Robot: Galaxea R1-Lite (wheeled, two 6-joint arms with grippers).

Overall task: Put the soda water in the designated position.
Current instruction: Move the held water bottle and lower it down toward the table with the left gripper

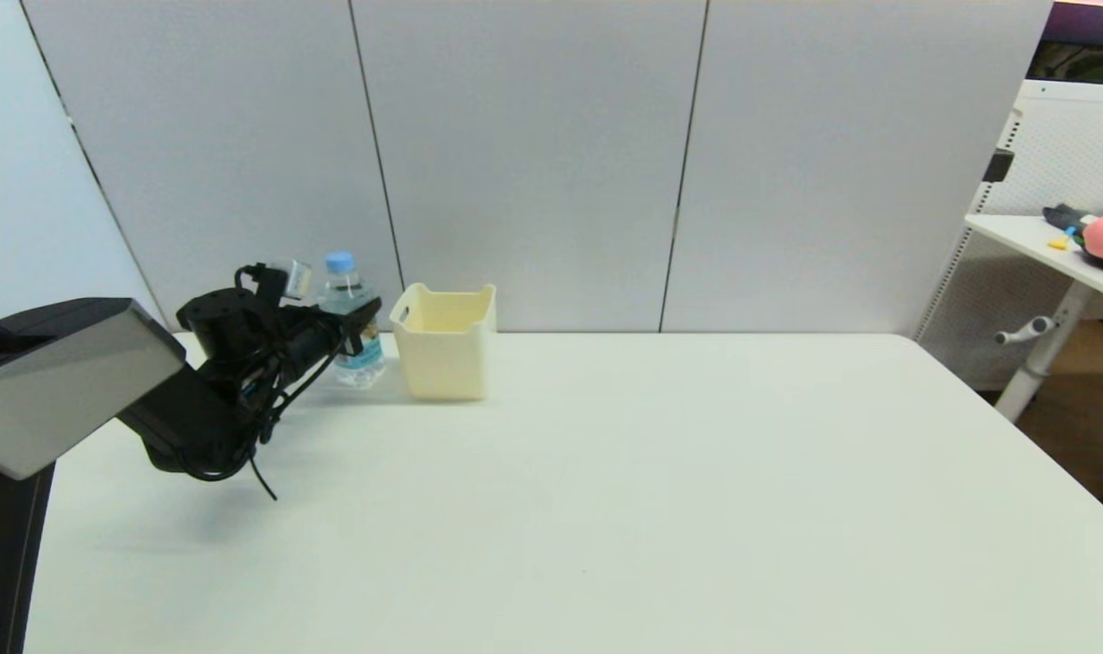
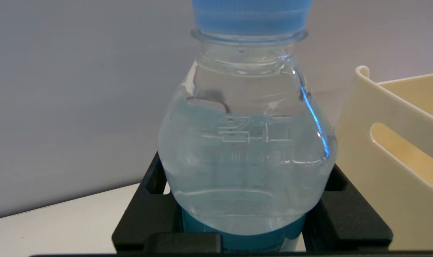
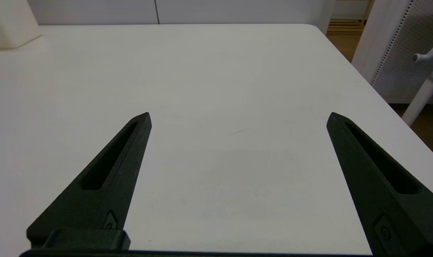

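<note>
The soda water, a small clear bottle with a light-blue cap and a blue label, stands upright at the table's far left, just left of the cream bin. My left gripper reaches in from the left and is shut on the bottle's middle. In the left wrist view the soda water fills the space between the two black fingers, which press against its sides at the label. No mark on the white tabletop shows the designated position. My right gripper hangs open over bare table on the right side.
A pale cream square bin with handle slots stands right beside the bottle, near the grey partition wall. The table's right edge drops off toward a side desk with coloured objects.
</note>
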